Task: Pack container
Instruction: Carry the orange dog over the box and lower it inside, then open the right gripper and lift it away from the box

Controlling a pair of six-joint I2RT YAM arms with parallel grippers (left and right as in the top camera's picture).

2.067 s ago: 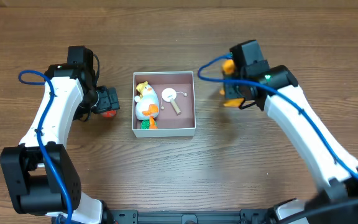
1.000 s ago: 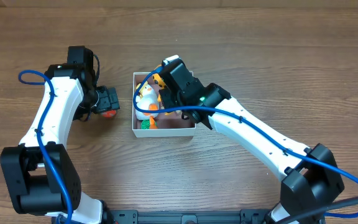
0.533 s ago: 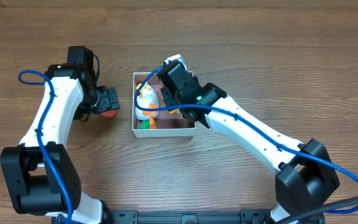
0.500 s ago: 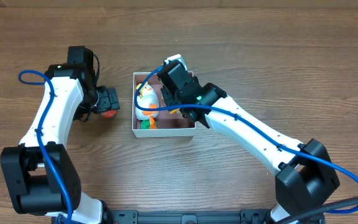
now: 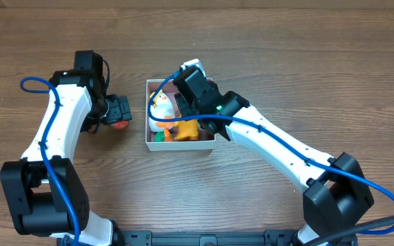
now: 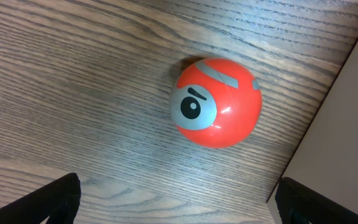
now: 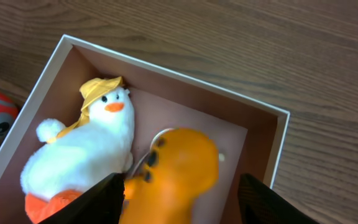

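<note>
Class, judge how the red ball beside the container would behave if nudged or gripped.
The red ball looks round and sits on the flat table, so a nudge would probably roll it. Its glossy shell suggests it is stiff and possibly slippery.

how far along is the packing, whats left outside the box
Done: the plush duck and the orange toy are inside the container. In hand: nothing; the right gripper is open above the orange toy, and the left gripper hovers open over the red ball. Left: the red ball, on the table beside the container's wall.
</note>
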